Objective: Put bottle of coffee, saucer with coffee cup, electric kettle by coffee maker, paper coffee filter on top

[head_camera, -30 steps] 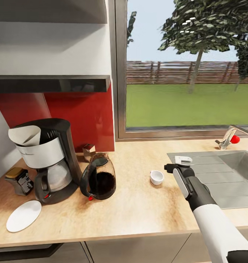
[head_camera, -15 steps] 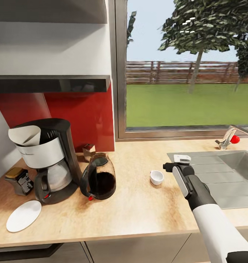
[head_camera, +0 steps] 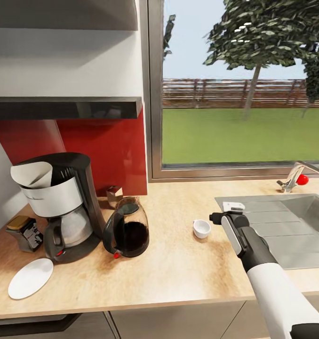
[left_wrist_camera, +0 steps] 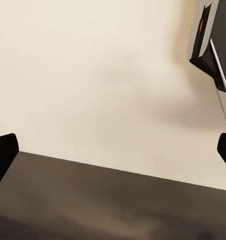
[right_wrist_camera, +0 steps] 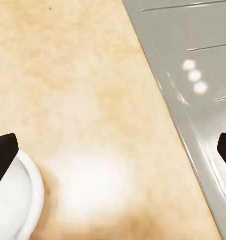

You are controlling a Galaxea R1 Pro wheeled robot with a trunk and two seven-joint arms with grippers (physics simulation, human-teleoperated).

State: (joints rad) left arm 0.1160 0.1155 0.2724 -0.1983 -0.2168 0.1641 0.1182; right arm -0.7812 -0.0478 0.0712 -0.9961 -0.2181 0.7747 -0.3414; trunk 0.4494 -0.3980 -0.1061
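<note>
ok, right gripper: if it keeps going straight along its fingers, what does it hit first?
Probably bare countertop. The right gripper is open and points down at it, with the coffee cup beside one fingertip and the sink off to the other side. Height above the surface is unclear.

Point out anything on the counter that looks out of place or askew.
The cup stands alone mid-counter, far from the empty saucer that lies by the coffee maker. The paper filter sits tilted at the maker's top corner, not squarely on it. Nothing looks spilled or damaged.
</note>
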